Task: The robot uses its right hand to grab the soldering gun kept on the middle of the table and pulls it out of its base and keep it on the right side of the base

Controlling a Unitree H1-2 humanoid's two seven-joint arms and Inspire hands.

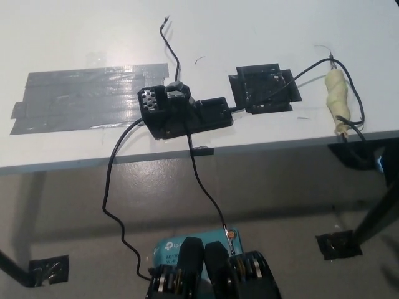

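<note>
Robot body, head view: neither the white left hand nor the black right hand and arm is in the picture. No casing, cable, screw or marking of either arm or hand can be told from this view.
</note>
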